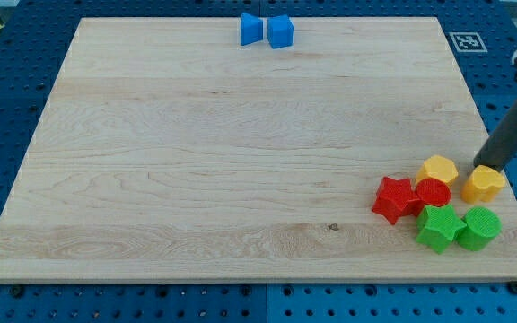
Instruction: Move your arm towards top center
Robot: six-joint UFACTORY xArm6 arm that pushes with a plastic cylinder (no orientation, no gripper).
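Observation:
My rod comes down from the view's right edge, and my tip rests at the board's right side, touching the upper edge of a yellow heart-shaped block. A yellow hexagon block lies just left of it. Below are a red star block, a red cylinder block, a green star block and a green cylinder block. At the view's top centre sit two blue blocks side by side, a wedge-like one and a cube-like one.
The wooden board lies on a blue perforated table. A black-and-white marker tag sits off the board's top right corner. The board's right edge runs just right of the yellow heart block.

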